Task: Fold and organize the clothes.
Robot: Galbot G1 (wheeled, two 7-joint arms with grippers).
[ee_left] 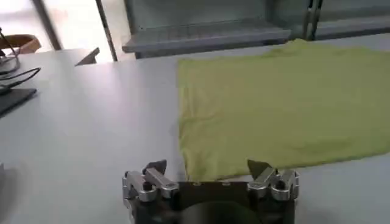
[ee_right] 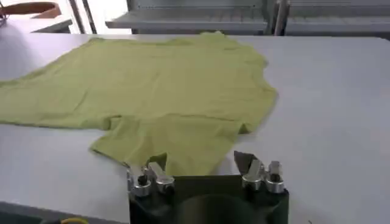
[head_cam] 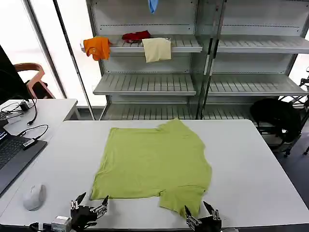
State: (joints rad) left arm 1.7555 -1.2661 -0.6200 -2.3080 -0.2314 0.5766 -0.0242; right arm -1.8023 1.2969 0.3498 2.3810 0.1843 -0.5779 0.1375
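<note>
From the head camera you see the green T-shirt [head_cam: 153,162] spread flat in the middle of the white desk [head_cam: 251,164], one sleeve reaching toward the near edge. Your left gripper [head_cam: 90,205] sits at the near edge just off the shirt's near left corner, fingers apart and holding nothing. Your right gripper [head_cam: 199,213] sits at the near edge just beside that near sleeve, fingers also apart and empty. A mouse [head_cam: 35,196] and a laptop [head_cam: 12,157] lie off to the left; orange, red and cream garments rest on the shelf [head_cam: 145,44] behind.

In the left wrist view, the left gripper [ee_left: 210,172] hovers at the shirt's [ee_left: 280,103] corner; it may just overlap the hem, though that is hard to judge.

In the right wrist view, the right gripper [ee_right: 200,167] is spread wide right before the sleeve of the shirt [ee_right: 152,91].
</note>
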